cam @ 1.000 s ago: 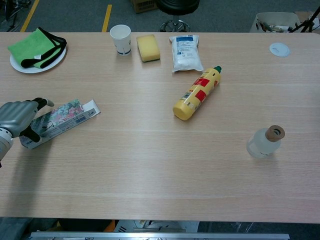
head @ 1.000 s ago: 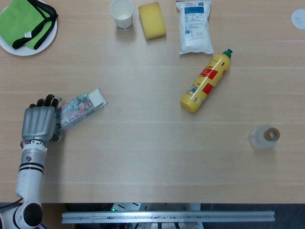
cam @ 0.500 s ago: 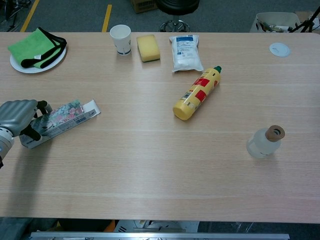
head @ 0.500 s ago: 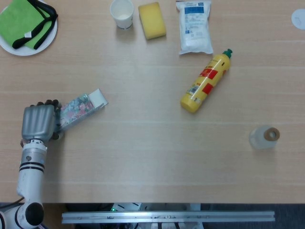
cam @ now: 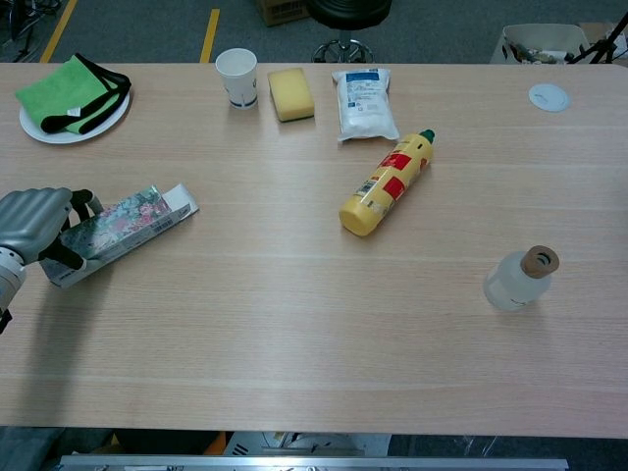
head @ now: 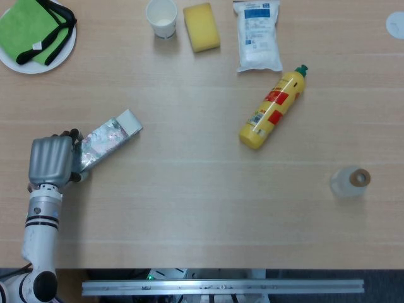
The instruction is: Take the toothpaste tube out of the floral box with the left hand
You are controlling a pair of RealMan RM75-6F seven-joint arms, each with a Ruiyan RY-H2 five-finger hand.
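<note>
A long floral box (head: 107,141) (cam: 123,231) lies slanted on the wooden table at the left, its white flap end pointing up and right. My left hand (head: 52,161) (cam: 37,231) grips the box's lower left end, fingers curled around it. In the head view the box's floral face is washed out by glare; the chest view shows the flowers. No toothpaste tube shows; the box hides its contents. My right hand is in neither view.
A yellow bottle (head: 273,108) lies mid-right. A paper cup (head: 161,17), yellow sponge (head: 201,26) and white pouch (head: 257,35) line the far edge. A plate with a green cloth (head: 35,30) sits far left. A small clear bottle (head: 350,181) stands at the right.
My left hand's fingers closed around the box end, and the box tilted slightly, its floral face catching glare in the head camera.
</note>
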